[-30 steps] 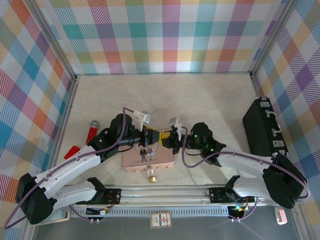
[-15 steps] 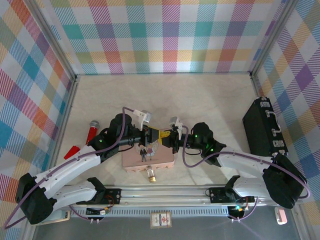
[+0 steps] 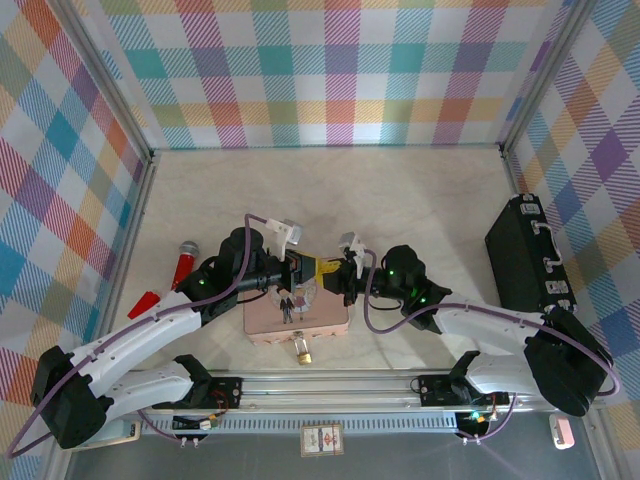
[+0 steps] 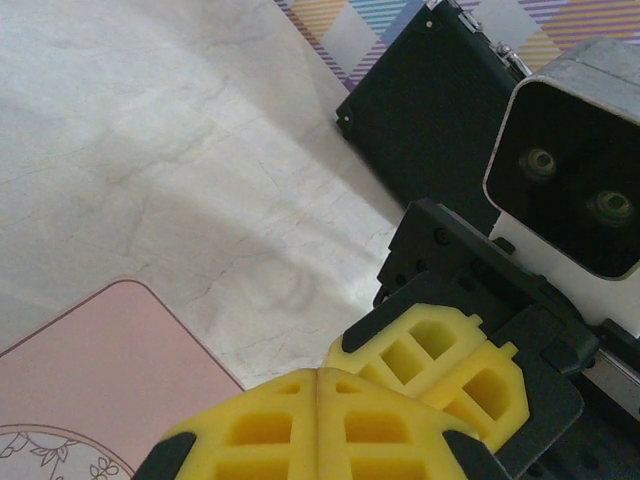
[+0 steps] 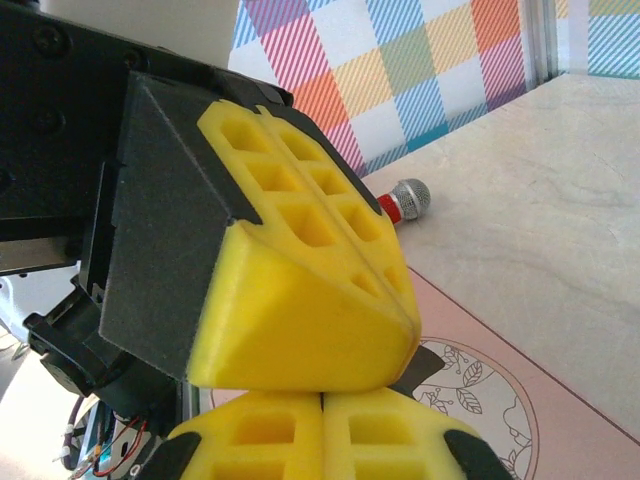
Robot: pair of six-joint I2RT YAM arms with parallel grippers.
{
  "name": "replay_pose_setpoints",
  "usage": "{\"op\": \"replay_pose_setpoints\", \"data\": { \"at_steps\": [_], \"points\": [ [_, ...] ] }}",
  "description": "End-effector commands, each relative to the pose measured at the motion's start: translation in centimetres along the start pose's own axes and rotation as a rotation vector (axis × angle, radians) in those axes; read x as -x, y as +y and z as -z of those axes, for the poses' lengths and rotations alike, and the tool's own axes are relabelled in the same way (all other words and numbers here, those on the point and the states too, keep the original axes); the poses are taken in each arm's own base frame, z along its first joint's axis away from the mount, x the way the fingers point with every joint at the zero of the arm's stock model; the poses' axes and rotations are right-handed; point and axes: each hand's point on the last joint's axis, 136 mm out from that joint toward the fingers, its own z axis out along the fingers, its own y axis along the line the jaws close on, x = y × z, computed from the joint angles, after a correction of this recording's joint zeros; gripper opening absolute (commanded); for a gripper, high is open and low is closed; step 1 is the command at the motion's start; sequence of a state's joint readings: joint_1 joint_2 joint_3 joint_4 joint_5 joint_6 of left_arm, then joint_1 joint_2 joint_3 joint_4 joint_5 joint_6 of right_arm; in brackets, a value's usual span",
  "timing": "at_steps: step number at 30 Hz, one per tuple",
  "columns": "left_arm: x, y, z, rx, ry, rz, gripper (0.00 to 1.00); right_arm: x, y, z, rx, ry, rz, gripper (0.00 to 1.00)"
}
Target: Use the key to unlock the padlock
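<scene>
Far out to the left of the fingers, a red microphone lay on the pale table, its grey head pointing away from the arms. A small red piece lay nearer the bases.

The left gripper reached in from the left. Its two yellow fingers were pressed flat together along one seam, closed, and nothing could be made out between them. A pink tin lay directly beneath the fingertips.

The padlock lay on the table on the base side of both sets of fingertips. It was just beside the tin's near edge, and whether it touched the tin could not be told. Its long axis ran near to far, almost square to the line of the two grippers. The silvery end pointed toward the tin and the fingers, and the brass end pointed toward the arms' bases.

The right gripper came in from the right with its yellow fingers also shut tight, seam to seam. Its tips sat right against the tips of the left gripper, tip to tip above the tin.

Well off to the right of the fingers, a black case lay along the wall.
</scene>
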State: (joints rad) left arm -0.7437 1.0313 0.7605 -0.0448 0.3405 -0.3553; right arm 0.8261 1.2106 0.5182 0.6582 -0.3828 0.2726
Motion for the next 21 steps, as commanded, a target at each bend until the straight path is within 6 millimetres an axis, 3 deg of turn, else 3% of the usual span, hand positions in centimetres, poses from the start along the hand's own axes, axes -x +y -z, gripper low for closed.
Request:
{"op": "replay_pose_setpoints", "data": {
  "at_steps": [1,3,7,10,14,21],
  "points": [
    [0.1,-0.3,0.3,-0.014,-0.024,0.011,0.0,2.3,0.2,-0.3,-0.005,-0.071,0.01,0.0],
    [0.4,0.2,0.4,0.014,-0.046,0.017,0.0,2.4,0.1,-0.2,-0.012,-0.072,0.003,0.02],
    [1.2,1.6,0.8,0.096,-0.113,0.038,0.0,2.5,-0.3,0.1,-0.024,-0.067,-0.023,0.25],
    [2.2,2.8,1.1,0.15,-0.186,0.077,0.0,2.7,-1.6,0.6,-0.058,-0.078,-0.081,0.34],
    [3.2,2.9,1.0,0.145,-0.248,0.117,0.0,3.5,-2.8,2.0,-0.04,-0.148,-0.183,0.44],
    [5.3,1.9,0.7,0.048,-0.37,0.196,0.0,5.1,-2.7,2.2,0.035,-0.2,-0.382,0.5]
  ]
}}
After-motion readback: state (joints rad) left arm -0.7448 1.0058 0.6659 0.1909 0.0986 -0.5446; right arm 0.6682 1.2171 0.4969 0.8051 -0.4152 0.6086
